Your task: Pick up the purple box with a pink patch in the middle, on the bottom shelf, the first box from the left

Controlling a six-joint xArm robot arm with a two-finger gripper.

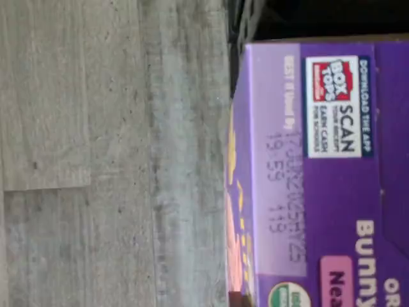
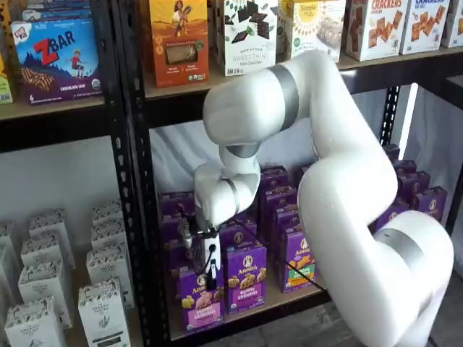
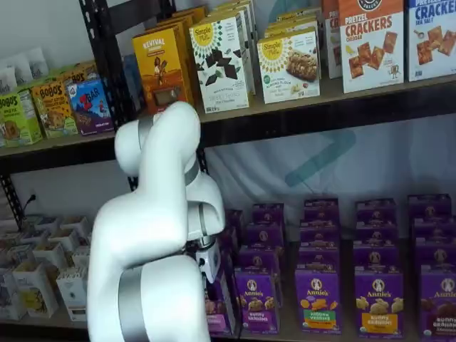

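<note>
Purple box (image 2: pixel 199 302) with a pink patch stands upright at the front left end of the bottom shelf (image 2: pixel 286 298), at 9 o'clock from a like carton with an orange-yellow patch (image 2: pixel 246 280). Gripper (image 2: pixel 203 269), at 12 o'clock over the box, has its fingers clamped on the top. In the wrist view the box top (image 1: pixel 332 173) fills one side, above grey floor (image 1: pixel 96 153).

We see our white arm (image 2: pixel 340 181) folded down from its elbow, wrist lowered before the bottom shelf (image 2: pixel 289 298), our gripper (image 2: pixel 205 278) closed on the purple box (image 2: pixel 201 303).
</note>
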